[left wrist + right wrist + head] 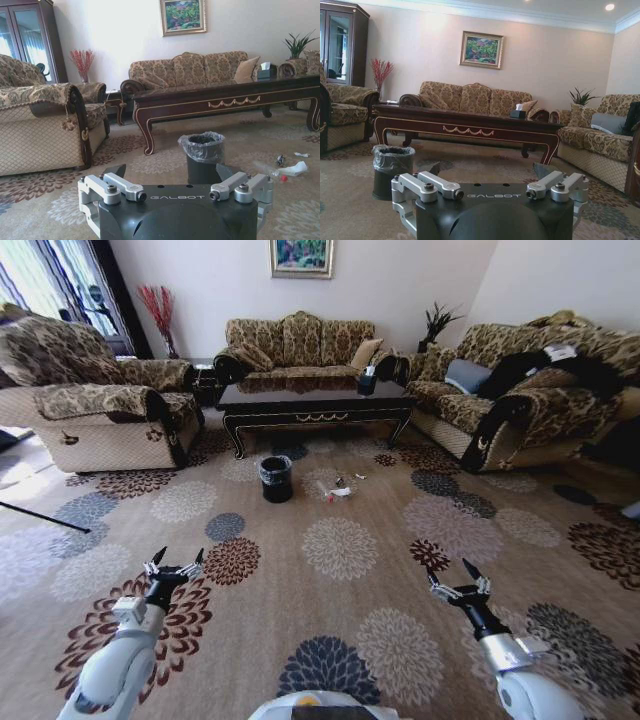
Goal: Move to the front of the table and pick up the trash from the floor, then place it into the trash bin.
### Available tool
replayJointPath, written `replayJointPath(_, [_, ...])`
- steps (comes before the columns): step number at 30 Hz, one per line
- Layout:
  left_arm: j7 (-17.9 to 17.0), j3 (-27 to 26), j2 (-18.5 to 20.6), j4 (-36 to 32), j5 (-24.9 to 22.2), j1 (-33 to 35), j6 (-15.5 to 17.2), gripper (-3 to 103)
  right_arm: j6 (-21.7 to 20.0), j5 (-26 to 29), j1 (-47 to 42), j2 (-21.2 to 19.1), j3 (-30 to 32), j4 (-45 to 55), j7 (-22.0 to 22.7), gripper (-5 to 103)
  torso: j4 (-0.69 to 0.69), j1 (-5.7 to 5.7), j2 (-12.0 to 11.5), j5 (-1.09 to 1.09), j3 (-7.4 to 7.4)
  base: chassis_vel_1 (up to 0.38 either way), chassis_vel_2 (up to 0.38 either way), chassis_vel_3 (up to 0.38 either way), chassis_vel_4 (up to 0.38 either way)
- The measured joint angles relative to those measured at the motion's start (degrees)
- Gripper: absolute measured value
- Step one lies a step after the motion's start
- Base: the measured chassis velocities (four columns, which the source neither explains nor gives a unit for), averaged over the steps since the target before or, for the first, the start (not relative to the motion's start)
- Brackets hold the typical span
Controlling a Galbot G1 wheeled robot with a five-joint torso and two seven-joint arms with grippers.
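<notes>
- Risk 1: your 2 grippers, the left gripper (174,565) and the right gripper (455,576), hang low over the floor (340,590), well short of the bin (275,479). Reach from here and, in my judgement, you close on carpet, not trash.
- Risk 2: the bin stands just before the table (315,407), with the trash (338,490) just beside it. Drive in carelessly and the base may tip the bin or scatter the scraps.
- Risk 3: the bottle (270,170), clear with a red cap, lies on its side to the right of the bin; I judge it likely to roll under a poor pinch.
- Fingers: both pairs stand spread wide and hold nothing.
- Trash versus fingers: bottle, white wad (294,168) and small scraps lie to the right of the bin, well ahead of both grippers and nearer the table than to you. Nothing touches the fingers.
</notes>
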Motion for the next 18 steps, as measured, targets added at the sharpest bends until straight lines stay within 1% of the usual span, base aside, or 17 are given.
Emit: replayJointPath(18, [0.0,-0.1,-0.1,0.0,0.0,0.2,0.0,100,0.5,0.2,0.0,0.1,-0.1,-0.3,-0.7,100,0.00,-1.31,-4.0,0.00,-2.71,0.000,0.000,0.000,0.000])
